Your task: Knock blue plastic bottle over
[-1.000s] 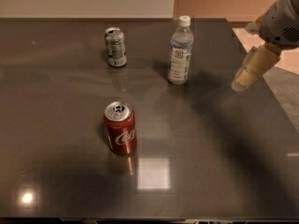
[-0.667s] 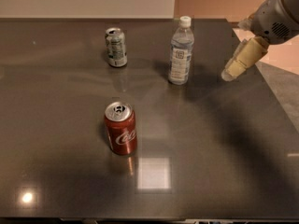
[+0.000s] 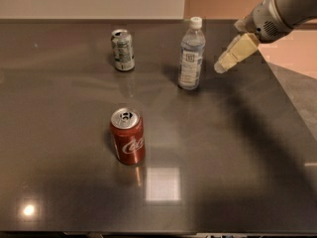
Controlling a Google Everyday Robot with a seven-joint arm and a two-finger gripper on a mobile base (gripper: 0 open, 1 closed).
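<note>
— Where does the blue plastic bottle [image 3: 191, 53] stand?

— Upright on the dark, glossy table [image 3: 223, 157], toward the back and a little right of the middle. Its white cap [image 3: 196, 21] is on top and its white label [image 3: 188, 59] faces the camera.

— And the gripper [image 3: 221, 66]?

— It hangs in the air just right of the bottle, level with the bottle's upper half. It is near the bottle but apart from it, with a strip of table showing between the two. It slopes down and to the left from the grey arm [image 3: 277, 11], which comes in at the upper right corner, and its tip points at the bottle.

— Is it open or closed?

— It is open. From this side it reads as one cream-coloured shape. It touches nothing, and I see nothing in its hold.

— What else is on the table?

— A silver-green can [image 3: 122, 50] stands upright to the left of the bottle, at about the same depth and well apart from it. A red cola can [image 3: 128, 137] stands upright nearer the camera, left of the middle and well apart from the bottle and the other can.

— Does anything stand in the way?

— Between gripper and bottle there is only bare table top. Both cans are on the bottle's far side from the gripper. The arm's shadow [image 3: 257, 128] falls across the right part of the table, and a bright square reflection [image 3: 162, 184] lies near the front.
</note>
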